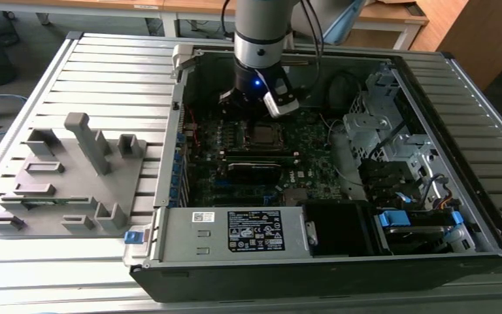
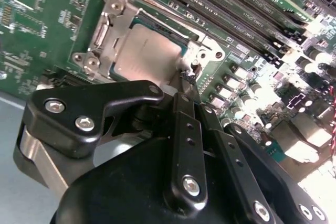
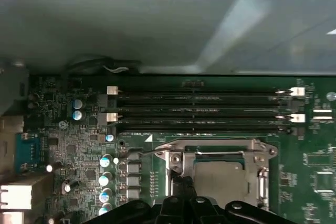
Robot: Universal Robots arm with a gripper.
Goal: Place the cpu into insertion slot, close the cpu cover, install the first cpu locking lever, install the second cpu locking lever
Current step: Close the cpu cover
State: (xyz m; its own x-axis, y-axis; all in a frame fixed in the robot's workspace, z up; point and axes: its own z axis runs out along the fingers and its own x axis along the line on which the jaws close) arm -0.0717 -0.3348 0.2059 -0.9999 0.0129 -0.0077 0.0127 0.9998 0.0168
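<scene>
Gripper (image 2: 188, 80): one, black, drawn narrow with its tips all but together. The tips stand at one edge of the insertion slot (image 2: 90, 59), beside a small screw. Whether they pinch anything cannot be told.

Cpu (image 2: 144, 51): one, a flat square with a dull grey-brown metal top. It is seated in the slot, level with the motherboard (image 2: 42, 35).

Cpu cover (image 2: 116, 24): one, a thin silver frame lying down around the cpu, whose top shows through the square window.

Memory slots (image 3: 205, 109): long, black and parallel, running along the socket's far side in the first wrist view. Two white latches show at each end.

In the exterior view, one arm (image 1: 260, 39) reaches down into one open computer case (image 1: 460, 150) lying on a slatted table (image 1: 112, 72). One grey fixture tray (image 1: 59, 176) sits at the exterior view's left.
</scene>
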